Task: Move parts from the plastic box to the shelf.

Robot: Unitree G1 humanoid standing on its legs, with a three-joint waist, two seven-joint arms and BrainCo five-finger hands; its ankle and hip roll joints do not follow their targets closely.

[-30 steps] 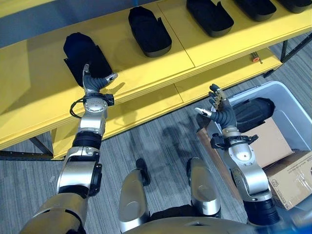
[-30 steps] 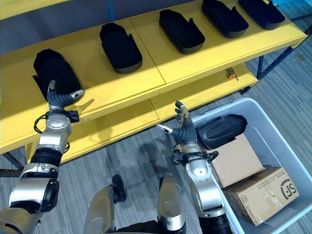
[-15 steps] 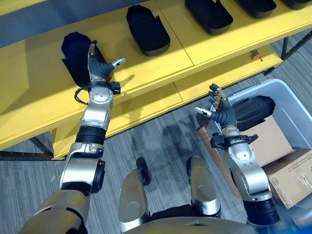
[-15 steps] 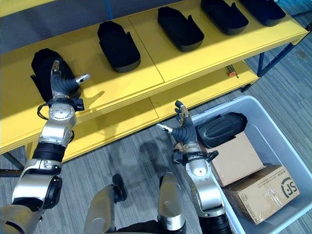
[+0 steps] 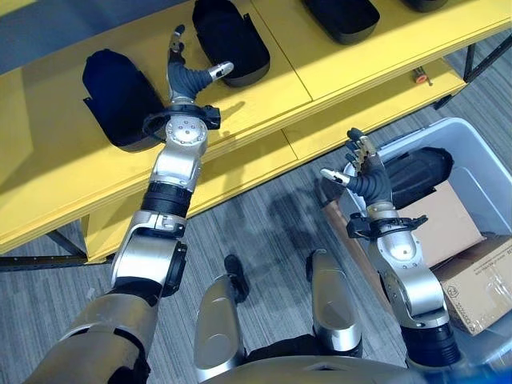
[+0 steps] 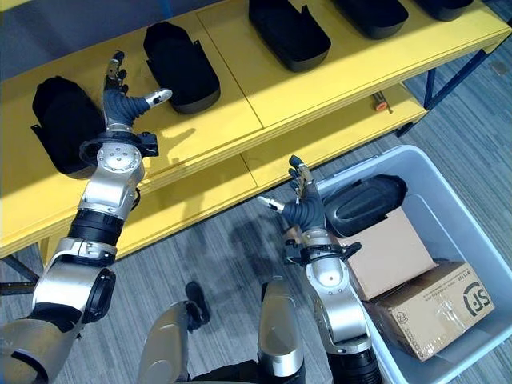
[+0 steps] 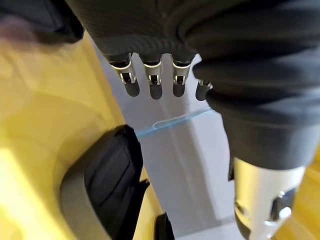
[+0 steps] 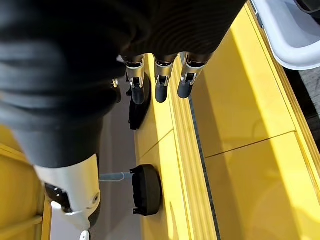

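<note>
Several black moulded parts lie in a row on the yellow shelf (image 5: 268,92); the leftmost part (image 5: 116,96) and the second part (image 5: 228,40) flank my left hand (image 5: 188,76). That hand hovers open over the shelf top, fingers spread, holding nothing. In the left wrist view its fingers (image 7: 152,82) are straight, with a black part (image 7: 105,185) beyond them. One black part (image 5: 416,176) lies in the white plastic box (image 5: 476,160). My right hand (image 5: 364,172) is open and empty in the air just left of the box.
In the box, a flat cardboard carton (image 5: 444,220) and a printed carton (image 5: 480,280) sit beside the black part. A small orange tool (image 5: 418,76) lies on the lower shelf board (image 5: 352,120). Grey floor stretches between shelf and box.
My left hand has left the leftmost black part and swung up and right, over the shelf between the first two parts. The right hand has hardly moved. The view shifted slightly.
</note>
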